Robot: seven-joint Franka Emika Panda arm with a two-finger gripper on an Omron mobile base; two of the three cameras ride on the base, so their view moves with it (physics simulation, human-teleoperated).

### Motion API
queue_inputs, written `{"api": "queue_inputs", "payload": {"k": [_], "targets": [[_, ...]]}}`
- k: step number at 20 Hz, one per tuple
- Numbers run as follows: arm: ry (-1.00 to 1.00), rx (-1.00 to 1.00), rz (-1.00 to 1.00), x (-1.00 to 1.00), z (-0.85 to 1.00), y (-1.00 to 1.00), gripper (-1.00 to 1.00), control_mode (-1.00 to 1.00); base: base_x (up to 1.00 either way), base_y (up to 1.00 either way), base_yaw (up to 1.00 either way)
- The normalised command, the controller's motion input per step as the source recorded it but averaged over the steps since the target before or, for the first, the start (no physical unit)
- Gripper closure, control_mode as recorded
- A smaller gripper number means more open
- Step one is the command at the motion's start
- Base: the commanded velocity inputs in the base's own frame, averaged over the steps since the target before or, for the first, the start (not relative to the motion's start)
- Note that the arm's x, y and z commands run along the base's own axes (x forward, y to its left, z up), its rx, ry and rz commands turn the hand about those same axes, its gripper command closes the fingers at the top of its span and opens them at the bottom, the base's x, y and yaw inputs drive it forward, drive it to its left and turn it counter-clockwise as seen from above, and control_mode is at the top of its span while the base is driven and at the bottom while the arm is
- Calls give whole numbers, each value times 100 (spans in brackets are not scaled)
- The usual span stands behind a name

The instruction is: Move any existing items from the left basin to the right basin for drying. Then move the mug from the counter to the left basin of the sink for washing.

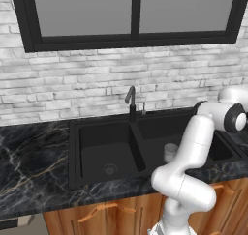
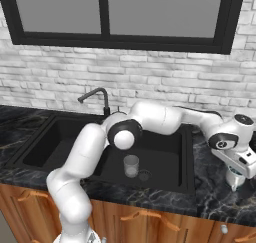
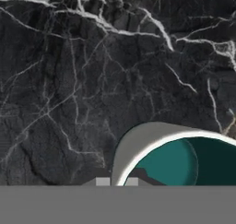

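The white mug (image 3: 138, 149) with a teal inside stands on the black marble counter (image 3: 69, 80), right of the sink. My gripper (image 3: 116, 181) is shut on the mug, one fingertip outside its wall and one inside. In the right base view the hand covers most of the mug (image 2: 235, 182), and my gripper (image 2: 236, 177) points down onto it. The pale translucent cup (image 2: 131, 165) stands upright in the right basin (image 2: 167, 154); it also shows beside my arm (image 1: 170, 152). The left basin (image 1: 104, 144) holds nothing but its dark drain (image 1: 109, 169).
A slim dark faucet (image 1: 131, 101) rises at the sink's divider, in front of a white brick wall and a dark-framed window. My arm stretches across the right basin towards the counter (image 2: 220, 202). Wooden cabinet fronts run below the counter edge.
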Motion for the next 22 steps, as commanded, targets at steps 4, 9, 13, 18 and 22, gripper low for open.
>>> {"api": "queue_inputs", "payload": {"k": [4,9,13,18,22], "targets": [[0,-3,0,-16,65,19,100,-100,0,0,0],[0,-4,0,-3,61,40,100,-100,0,0,0],[0,-6,3,-1,54,62,100,-100,0,0,0],[0,-7,9,-2,44,79,100,-100,0,0,0],[1,-6,13,-6,20,86,100,-100,0,0,0]]}}
